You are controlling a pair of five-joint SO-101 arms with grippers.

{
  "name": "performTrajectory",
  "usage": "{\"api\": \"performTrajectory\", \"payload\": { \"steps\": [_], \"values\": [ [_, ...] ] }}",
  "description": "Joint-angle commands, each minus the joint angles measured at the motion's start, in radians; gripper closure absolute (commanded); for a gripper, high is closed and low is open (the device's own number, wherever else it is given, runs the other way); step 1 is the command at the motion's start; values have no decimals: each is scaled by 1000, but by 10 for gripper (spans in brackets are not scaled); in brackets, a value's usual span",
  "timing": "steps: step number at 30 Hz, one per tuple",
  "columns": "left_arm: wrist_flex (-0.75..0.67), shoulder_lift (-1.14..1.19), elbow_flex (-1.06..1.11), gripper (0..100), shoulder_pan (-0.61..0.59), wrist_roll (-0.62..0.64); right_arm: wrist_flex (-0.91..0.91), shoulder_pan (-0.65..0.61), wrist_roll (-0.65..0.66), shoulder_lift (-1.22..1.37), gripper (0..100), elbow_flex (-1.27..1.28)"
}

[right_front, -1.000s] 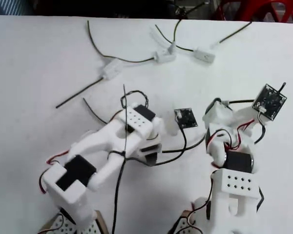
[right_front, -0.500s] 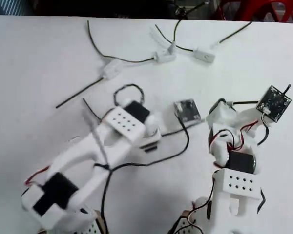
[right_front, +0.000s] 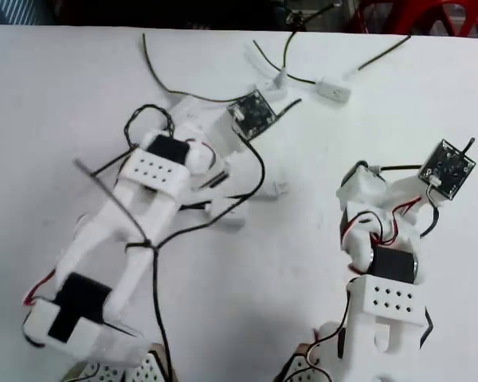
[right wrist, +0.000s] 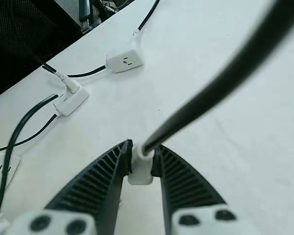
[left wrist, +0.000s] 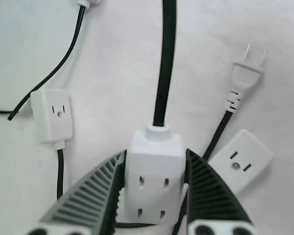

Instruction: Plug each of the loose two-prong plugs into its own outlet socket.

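My left gripper (left wrist: 154,156) is shut on a white two-socket outlet block (left wrist: 154,183), one finger against each side, its black cord running straight away. Around it lie a single socket (left wrist: 54,116), another socket (left wrist: 241,159) and a loose two-prong plug (left wrist: 246,74). In the high view this gripper (right_front: 193,111) sits at the far cords. My right gripper (right wrist: 142,147) is shut on a small white plug (right wrist: 139,169), just above the table, its black cord (right wrist: 220,81) slanting off. In the high view the right gripper (right_front: 355,183) stays at mid-right.
Two more sockets (right wrist: 125,59) (right wrist: 71,100) lie farther off on the white table (right_front: 56,95), seen from above as a socket (right_front: 333,89) and a plug joint (right_front: 269,89). Thin black cords (right_front: 155,68) trail toward the far edge. A small white piece (right_front: 280,189) lies mid-table.
The left arm has swung from the table's middle out to the far cords and stretched onto the outlet block. The right arm has barely shifted.
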Motion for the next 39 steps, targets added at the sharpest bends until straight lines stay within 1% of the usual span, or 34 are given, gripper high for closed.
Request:
{"api": "performTrajectory", "payload": {
  "steps": [1, 4, 6, 7, 9, 11, 12, 14, 16, 19, 20, 22, 25, 30, 33, 35, 39],
  "values": [
    [-160, 113, -52, 977, -5, -57, -19, 2, 0, -5, 981, -23],
    [-204, 177, -54, 977, 4, -60, -19, 2, 0, -5, 981, -23],
    [-195, 193, -54, 959, 19, -69, -19, 2, 0, -5, 981, -23],
    [-178, 197, -54, 927, 24, -86, -19, 2, 0, -5, 981, -23],
    [-166, 203, -54, 815, 27, -83, -19, 2, 0, -5, 981, -23],
    [-161, 202, -52, 694, 19, -23, -19, 1, 0, -2, 981, -23],
    [-160, 196, -51, 668, 10, 5, -19, 1, 0, -1, 981, -23],
    [-150, 191, -63, 683, 1, 11, -19, 1, 0, -1, 981, -23],
    [-91, 171, -97, 692, -10, -20, -19, 1, 0, -1, 981, -23],
    [8, 105, -138, 694, -22, -23, -19, 1, 2, 1, 981, -23],
    [37, 70, -146, 694, -31, -23, -19, 1, 9, 1, 981, -23],
    [89, -13, -152, 695, -47, -8, -27, -21, 71, 1, 981, -21],
    [150, -160, -135, 695, -74, 63, -28, -101, 144, 4, 981, -20],
    [238, -418, -20, 696, -133, 164, -25, -315, 262, 4, 981, -26],
    [245, -579, 95, 696, -200, 245, -25, -450, 292, 33, 981, -29],
    [244, -680, 180, 696, -251, 290, -25, -530, 296, 97, 981, -49],
    [236, -839, 351, 696, -358, 385, -31, -631, 296, 297, 981, -138]
  ]
}}
